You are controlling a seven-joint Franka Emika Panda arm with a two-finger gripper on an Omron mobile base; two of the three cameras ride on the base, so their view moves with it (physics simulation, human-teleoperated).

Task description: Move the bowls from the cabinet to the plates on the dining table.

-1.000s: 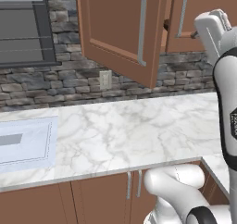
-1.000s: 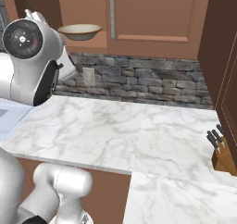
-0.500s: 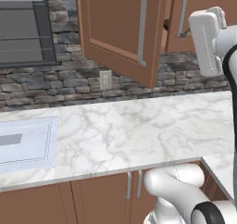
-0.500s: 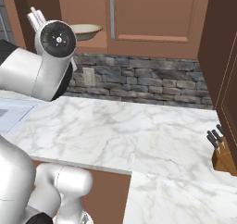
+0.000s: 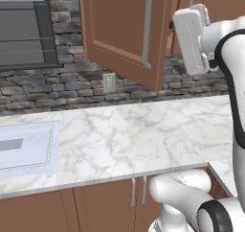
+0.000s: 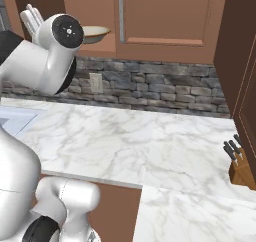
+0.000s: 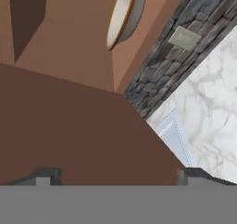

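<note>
A cream bowl (image 6: 95,33) with a tan-brown rim sits on the bottom shelf of the open cabinet (image 6: 165,16). In the hand view, which is rolled, the bowl (image 7: 122,15) shows edge-on at the top, some way ahead. My gripper (image 7: 118,177) is open with nothing between its fingers, and the brown cabinet door (image 7: 78,135) lies close in front of it. In the left base view my white hand (image 5: 191,39) is raised just right of the open door (image 5: 124,34). In the right base view my gripper (image 6: 32,17) is left of the bowl. The plates and the dining table are out of view.
A white marble counter (image 5: 143,135) runs below the cabinet, with a stone backsplash (image 6: 165,86) and a wall outlet (image 5: 109,82). A sink (image 5: 24,145) is set in the counter at the left. A knife block (image 6: 242,166) stands at the right.
My arm has swung up and towards the open cabinet, so the hand sits nearer the door's edge. The gripper has stayed open, and the bowl has not moved.
</note>
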